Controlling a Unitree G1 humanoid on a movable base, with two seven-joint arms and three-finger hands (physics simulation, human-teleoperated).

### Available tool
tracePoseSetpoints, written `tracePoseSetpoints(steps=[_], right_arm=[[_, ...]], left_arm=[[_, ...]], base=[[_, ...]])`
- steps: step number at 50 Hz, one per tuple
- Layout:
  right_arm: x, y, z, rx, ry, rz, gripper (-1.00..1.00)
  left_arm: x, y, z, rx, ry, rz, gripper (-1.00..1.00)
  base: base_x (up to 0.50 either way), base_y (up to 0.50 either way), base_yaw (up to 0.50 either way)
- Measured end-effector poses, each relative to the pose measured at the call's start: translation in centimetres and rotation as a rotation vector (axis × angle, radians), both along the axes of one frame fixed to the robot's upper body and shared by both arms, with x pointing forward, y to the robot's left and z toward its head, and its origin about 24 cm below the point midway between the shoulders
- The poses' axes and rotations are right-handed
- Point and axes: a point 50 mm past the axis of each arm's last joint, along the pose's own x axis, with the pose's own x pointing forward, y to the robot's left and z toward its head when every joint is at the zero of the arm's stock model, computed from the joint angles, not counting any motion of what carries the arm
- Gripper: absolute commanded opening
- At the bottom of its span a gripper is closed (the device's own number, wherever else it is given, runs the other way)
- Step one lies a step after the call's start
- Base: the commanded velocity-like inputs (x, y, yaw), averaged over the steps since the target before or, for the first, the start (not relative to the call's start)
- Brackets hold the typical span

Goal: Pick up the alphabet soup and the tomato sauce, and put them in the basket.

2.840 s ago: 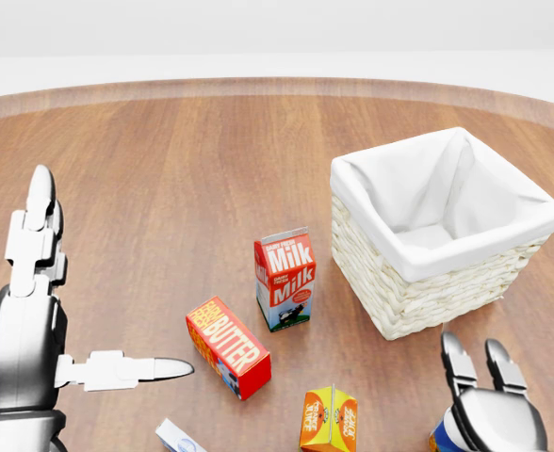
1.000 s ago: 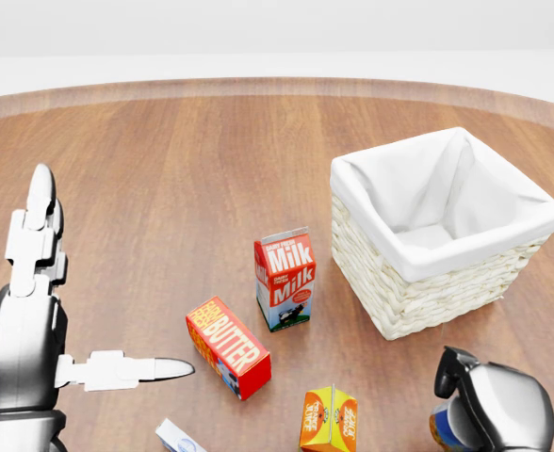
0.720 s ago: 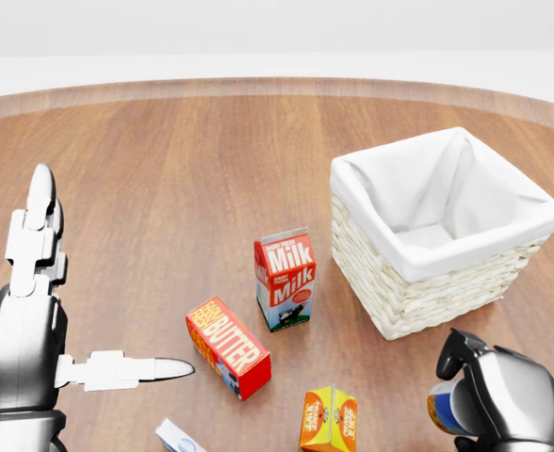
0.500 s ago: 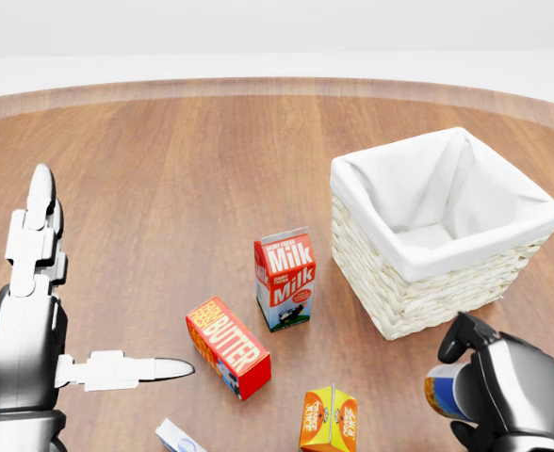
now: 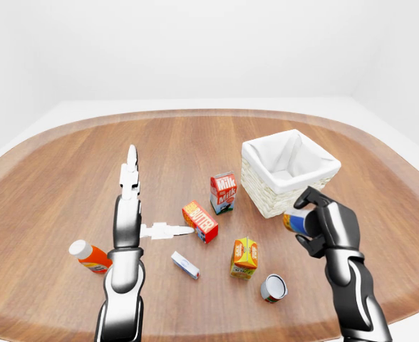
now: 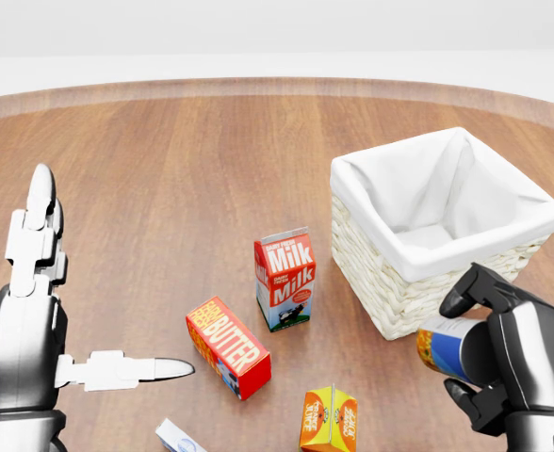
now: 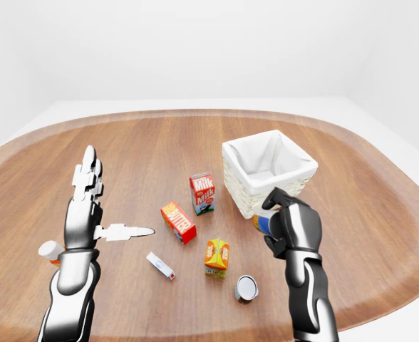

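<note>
A blue and orange labelled can (image 6: 444, 348) is being held above the tabletop (image 5: 67, 178), enclosed by the curled fingers of the right hand (image 6: 503, 353), just beside the lower wall of the basket (image 6: 418, 297); a second can (image 5: 273, 288) is lying near the tabletop's bottom edge; the left hand (image 6: 41, 311) is being held open, fingers spread, gripping nothing.

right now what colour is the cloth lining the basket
Plain white, over a pale woven basket; the lining shows best in the head view.
</note>
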Motion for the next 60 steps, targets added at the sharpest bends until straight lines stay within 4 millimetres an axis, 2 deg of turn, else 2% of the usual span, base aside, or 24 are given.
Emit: tracePoseSetpoints(steps=[15, 35, 50, 60], right_arm=[[0.2, 1.0, 4.2, 0.017, -0.124, 0.078, -1.00], [1.2, 2.7, 8.4, -0.035, -0.258, 0.174, -1.00], [2.4, 3.8, 10.7, -0.074, -0.327, 0.235, -1.00], [3.9, 4.1, 11.4, -0.085, -0.346, 0.247, -1.00]], left_arm=[[0.0, 0.0, 0.0, 0.000, 0.000, 0.000, 1.00], [0.1, 0.0, -0.1, -0.002, 0.005, 0.003, 1.00], [0.1, 0.1, -0.3, -0.002, 0.013, 0.004, 1.00], [0.1, 0.1, -0.3, -0.002, 0.015, 0.004, 1.00]], base=[[0.00, 0.00, 0.00], [0.00, 0.00, 0.00], [0.00, 0.00, 0.00], [0.00, 0.00, 0.00]])
